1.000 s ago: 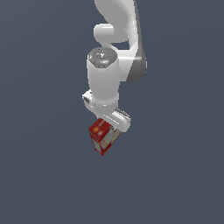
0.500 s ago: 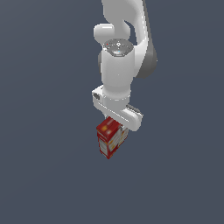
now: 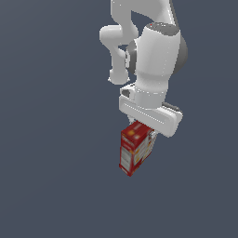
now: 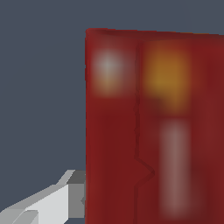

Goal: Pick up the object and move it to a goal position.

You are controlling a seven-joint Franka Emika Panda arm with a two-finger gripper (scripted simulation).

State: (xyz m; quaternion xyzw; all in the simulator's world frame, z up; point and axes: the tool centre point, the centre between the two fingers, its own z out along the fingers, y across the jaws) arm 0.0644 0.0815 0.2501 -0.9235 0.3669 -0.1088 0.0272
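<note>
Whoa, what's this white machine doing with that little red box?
A white robot arm is holding a small red box with white and yellow print in the gripper at its end. The jaws are closed on the box's upper part, and the box hangs below at a tilt. In the wrist view the box fills most of the picture, with one finger against its side. No surface or goal marker is visible.
</note>
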